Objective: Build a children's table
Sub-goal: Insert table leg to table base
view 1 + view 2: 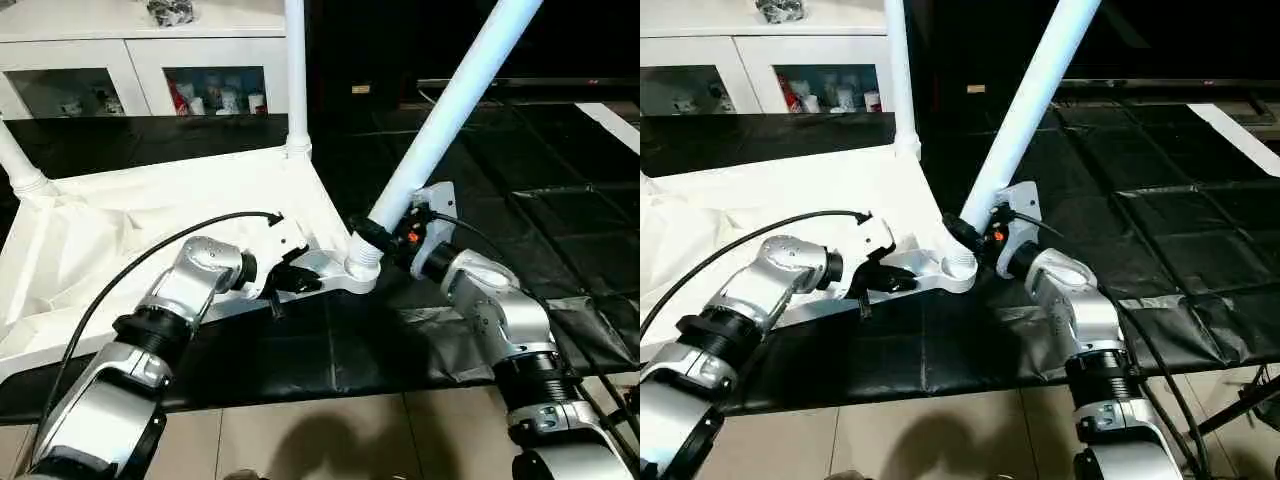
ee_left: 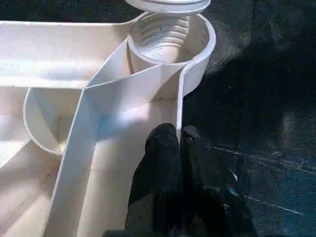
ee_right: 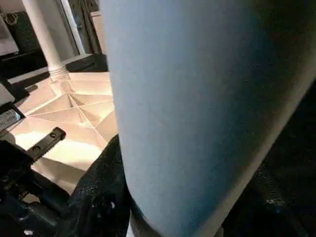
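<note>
Left gripper [image 2: 178, 136] clenched on tabletop [image 1: 150, 220] rim wall, frame centre. Right gripper [image 1: 385, 237] grasps tilted leg [image 1: 450, 110] base, just above corner socket [image 2: 170, 37].

White glass-door cabinet [image 1: 140, 70] along the back; small bottles and jars on its shelves. Dark clutter [image 1: 172, 11] on the cabinet top. Black sheeting [image 1: 480, 170] spreads from the cabinet toward the camera. Beige tiled floor [image 1: 300, 440] nearest the camera, beyond the sheeting's edge.
</note>
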Available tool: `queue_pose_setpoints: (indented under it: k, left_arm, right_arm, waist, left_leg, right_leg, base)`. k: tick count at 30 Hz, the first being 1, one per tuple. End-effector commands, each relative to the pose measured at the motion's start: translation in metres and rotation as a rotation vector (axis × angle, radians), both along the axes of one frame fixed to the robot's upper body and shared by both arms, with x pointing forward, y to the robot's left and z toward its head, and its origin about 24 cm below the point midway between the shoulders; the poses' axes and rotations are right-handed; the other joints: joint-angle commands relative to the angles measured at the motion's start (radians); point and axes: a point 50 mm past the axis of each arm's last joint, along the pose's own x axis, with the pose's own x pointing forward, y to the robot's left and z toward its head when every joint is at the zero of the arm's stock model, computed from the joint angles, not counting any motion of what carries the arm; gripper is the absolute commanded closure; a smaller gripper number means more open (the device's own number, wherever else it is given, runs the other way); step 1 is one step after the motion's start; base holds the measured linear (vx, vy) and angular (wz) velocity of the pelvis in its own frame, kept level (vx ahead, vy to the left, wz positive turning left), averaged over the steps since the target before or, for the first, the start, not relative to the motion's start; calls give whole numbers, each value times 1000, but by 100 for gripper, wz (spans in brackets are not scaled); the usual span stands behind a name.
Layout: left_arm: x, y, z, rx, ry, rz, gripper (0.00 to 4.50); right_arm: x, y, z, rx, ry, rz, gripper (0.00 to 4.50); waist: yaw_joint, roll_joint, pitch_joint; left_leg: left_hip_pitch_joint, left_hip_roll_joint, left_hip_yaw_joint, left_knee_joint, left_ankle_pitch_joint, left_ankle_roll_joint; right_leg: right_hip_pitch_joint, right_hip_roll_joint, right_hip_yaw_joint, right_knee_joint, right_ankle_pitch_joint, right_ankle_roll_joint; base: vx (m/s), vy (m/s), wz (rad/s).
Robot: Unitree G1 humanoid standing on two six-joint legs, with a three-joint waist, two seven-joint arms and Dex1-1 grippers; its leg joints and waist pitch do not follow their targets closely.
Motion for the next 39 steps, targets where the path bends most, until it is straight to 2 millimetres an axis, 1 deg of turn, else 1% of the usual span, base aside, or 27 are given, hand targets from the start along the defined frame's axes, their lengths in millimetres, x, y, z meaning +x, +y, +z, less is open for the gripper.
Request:
queue_pose_setpoints:
  k: [1,2,4,5,6,11,12,14,15,16,18,19,20,25,27,28,29,32,33,35,36,37,39]
  left_arm:
    - [3,6,-2,9,6,27,394]
    - [4,6,-2,13,-1,31,390]
    - [4,6,-2,16,-2,34,361]
    - [5,6,-2,16,-3,34,352]
    - [5,7,-2,15,6,33,352]
    - [8,10,0,2,10,26,349]
    - [8,10,1,-1,10,24,349]
    - [7,9,1,-21,20,6,349]
    - [7,9,1,-26,24,1,349]
    - [6,9,0,-29,29,-3,366]
    - [5,9,-2,-20,37,-7,366]
    - [5,10,-3,-14,44,-6,377]
    - [5,11,-4,-10,47,-1,377]
    - [5,13,-6,-3,61,7,419]
    - [4,15,-7,16,59,-5,435]
    - [4,15,-8,18,60,-8,444]
    - [4,15,-8,17,60,-10,444]
    - [3,14,-7,-2,67,-16,450]
    - [2,13,-5,-18,70,-36,450]
    - [0,12,-4,-40,84,-77,450]
    - [-2,12,-4,-42,95,-98,450]
    - [-3,12,-4,-42,99,-101,450]
    - [-4,12,-5,-44,103,-104,450]
  right_arm:
    - [3,-4,8,2,-38,-5,257]
    - [3,-5,7,4,-40,1,257]
    - [2,-5,7,4,-44,8,257]
    - [1,-4,8,1,-52,21,257]
    - [1,-4,8,-4,-56,34,257]
    - [-1,-2,6,-10,-45,55,257]
    - [-2,-2,6,-10,-45,55,257]
    - [-2,-1,5,-10,-45,59,257]
    - [-2,-1,5,-10,-45,61,257]
    - [-2,0,5,-11,-45,64,257]
    - [-2,1,4,-12,-44,69,257]
    - [-2,1,4,-12,-43,71,257]
    - [-2,1,3,-11,-30,73,257]
    - [-1,3,0,-38,-4,98,257]
    - [-1,4,-2,-64,16,121,257]
    - [-1,4,-3,-69,24,123,257]
    - [-1,4,-4,-77,36,125,257]
    - [-1,3,-8,-102,62,133,257]
    - [0,1,-10,-123,72,133,257]
    - [1,-1,-14,-141,105,133,257]
    - [2,-3,-14,-160,105,137,257]
    - [3,-3,-14,-161,113,138,257]
    - [3,-4,-15,-161,132,144,257]
  waist:
    - [2,6,-77]
    - [1,10,-76]
    - [3,8,-77]
    - [4,15,-77]
    - [3,12,-76]
    - [4,13,-78]
    - [4,12,-77]
    - [5,13,-77]
    - [5,10,-77]
    - [5,12,-77]
    - [7,13,-77]
    - [7,12,-77]
    - [6,10,-76]
    - [7,11,-75]
    - [6,7,-74]
    - [7,9,-74]
    - [6,7,-74]
    - [8,6,-75]
    - [8,4,-76]
    - [8,4,-76]
    - [9,2,-77]
    - [10,4,-77]
    - [10,1,-76]
  left_leg:
    - [10,19,-7,-64,-203,20]
    - [11,17,-8,-64,-214,19]
    - [12,20,-9,-64,-216,20]
    - [13,21,-10,-64,-216,18]
    - [13,19,-8,-65,-228,18]
    - [11,21,-10,-65,-215,20]
    - [11,20,-9,-64,-218,20]
    - [11,20,-9,-65,-220,21]
    - [10,20,-10,-65,-219,21]
    - [12,21,-10,-65,-221,20]
    - [12,22,-10,-65,-221,21]
    - [11,22,-10,-65,-219,21]
    - [11,22,-10,-66,-221,21]
    - [12,21,-10,-66,-226,20]
    - [11,21,-10,-66,-227,20]
    - [11,22,-10,-67,-225,21]
    - [11,22,-10,-67,-225,21]
    - [11,23,-9,-66,-214,20]
    - [10,23,-9,-65,-209,22]
    - [11,23,-9,-66,-204,25]
    - [10,23,-7,-65,-194,28]
    - [11,25,-8,-64,-191,25]
    - [9,24,-6,-64,-189,31]
  right_leg:
    - [61,-83,55,-85,-271,-161]
    - [60,-81,54,-88,-282,-156]
    - [61,-82,54,-86,-285,-156]
    - [59,-83,54,-86,-284,-159]
    - [60,-81,54,-89,-291,-160]
    - [62,-82,54,-84,-260,-172]
    - [61,-81,54,-85,-260,-174]
    - [62,-83,54,-86,-268,-174]
    - [63,-84,54,-86,-270,-175]
    - [61,-84,54,-85,-271,-176]
    - [61,-85,54,-85,-270,-178]
    - [61,-84,55,-84,-267,-178]
    - [61,-84,54,-84,-269,-177]
    - [61,-85,54,-87,-293,-173]
    - [61,-85,54,-88,-302,-170]
    - [61,-85,54,-89,-305,-167]
    - [61,-85,54,-88,-303,-165]
    - [61,-86,55,-86,-292,-172]
    - [61,-86,56,-85,-287,-172]
    - [60,-87,56,-84,-279,-176]
    - [62,-86,56,-83,-270,-180]
    - [60,-88,56,-81,-265,-185]
    - [62,-87,56,-80,-258,-184]
  base:
    - [0,0,0]
    - [0,0,0]
    - [0,0,0]
    - [0,0,0]
    - [0,0,0]
    - [0,0,0]
    - [0,0,0]
    - [0,0,0]
    - [0,0,0]
    - [0,0,0]
    - [0,0,0]
    - [0,0,0]
    - [0,0,0]
    - [0,0,0]
    - [0,0,0]
    - [0,0,0]
    - [0,0,0]
    - [0,0,0]
    - [0,0,0]
    - [0,0,0]
    - [0,0,0]
    - [0,0,0]
    - [0,0,0]
